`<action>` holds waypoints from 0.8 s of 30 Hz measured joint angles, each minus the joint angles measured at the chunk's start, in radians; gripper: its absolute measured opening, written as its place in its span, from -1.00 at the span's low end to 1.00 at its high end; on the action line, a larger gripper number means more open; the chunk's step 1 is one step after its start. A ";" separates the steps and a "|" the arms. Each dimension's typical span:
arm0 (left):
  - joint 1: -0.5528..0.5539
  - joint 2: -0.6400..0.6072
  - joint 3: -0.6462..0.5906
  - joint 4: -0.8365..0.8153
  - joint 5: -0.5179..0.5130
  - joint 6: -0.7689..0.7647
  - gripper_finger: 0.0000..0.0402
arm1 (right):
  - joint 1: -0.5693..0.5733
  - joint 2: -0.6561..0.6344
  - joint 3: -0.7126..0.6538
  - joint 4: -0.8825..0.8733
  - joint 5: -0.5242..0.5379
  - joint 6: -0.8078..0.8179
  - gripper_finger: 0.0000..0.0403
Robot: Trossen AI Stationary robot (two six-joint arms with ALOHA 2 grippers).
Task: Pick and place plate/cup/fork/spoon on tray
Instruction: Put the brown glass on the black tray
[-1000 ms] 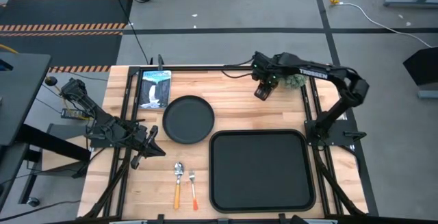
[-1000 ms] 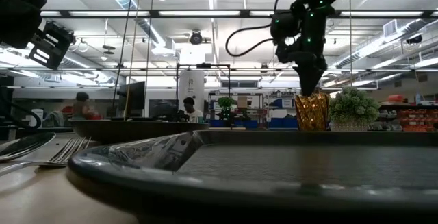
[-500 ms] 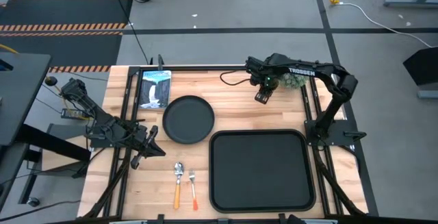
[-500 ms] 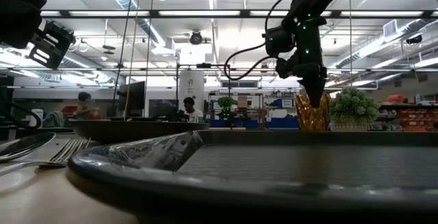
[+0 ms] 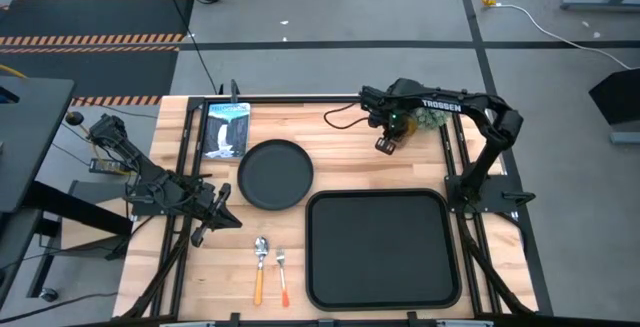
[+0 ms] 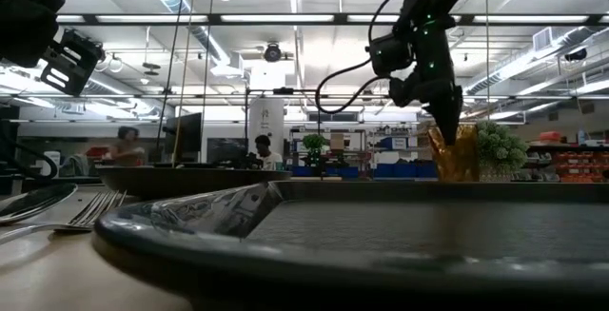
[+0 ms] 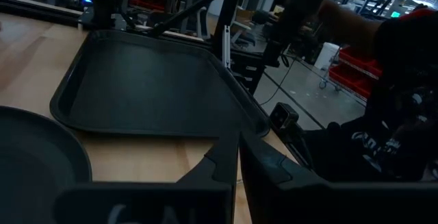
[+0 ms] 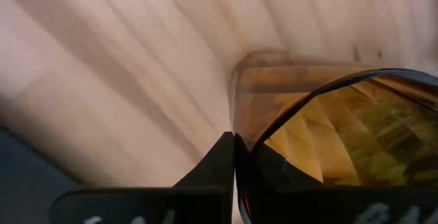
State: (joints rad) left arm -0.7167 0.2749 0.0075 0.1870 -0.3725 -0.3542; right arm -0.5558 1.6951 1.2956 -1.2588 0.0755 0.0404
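The tray [image 5: 381,249] lay bare at the near right of the surface [image 5: 340,137], so none of the four items had been placed on it. The plate [image 5: 275,174] sat just beyond the tray's far-left corner, and the spoon [image 5: 260,262] and fork [image 5: 281,267] lay side by side on the wood to the tray's left, all three untouched. The right gripper [image 5: 386,144] was at the far side of the surface beside the small green plant [image 5: 432,117], its fingers pinching the rim of the cup [image 6: 455,154], one finger inside the amber glass and one outside, as the right wrist view showed. In the low view the cup hung tilted under the gripper, apparently clear of the wood, so the first pick looked under way, with its carry to the tray and all three other items left. The left gripper [image 5: 213,217] waited at the left edge, fingers pressed together on nothing.
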 joint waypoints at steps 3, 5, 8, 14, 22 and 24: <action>0.000 0.000 0.000 0.000 0.000 0.000 -0.89 | 0.036 -0.017 0.013 -0.060 -0.041 0.025 -0.93; 0.000 0.000 0.000 0.000 0.000 0.000 -0.89 | 0.069 -0.048 0.013 -0.076 -0.055 0.052 -0.94; 0.000 0.000 0.000 0.000 0.000 0.000 -0.89 | 0.134 -0.111 0.013 -0.083 -0.057 0.121 -0.94; 0.000 0.000 0.000 0.000 0.000 0.000 -0.89 | 0.285 -0.238 -0.003 -0.078 -0.053 0.307 -0.93; 0.000 0.000 0.000 0.000 0.000 0.000 -0.89 | 0.523 -0.354 -0.114 -0.114 -0.067 0.653 -0.93; 0.000 0.000 0.000 0.000 0.000 0.000 -0.89 | 0.590 -0.379 -0.144 -0.115 -0.077 0.744 -0.93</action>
State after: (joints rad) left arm -0.7170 0.2749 0.0074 0.1867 -0.3725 -0.3542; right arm 0.0345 1.3159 1.1517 -1.3734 -0.0013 0.7846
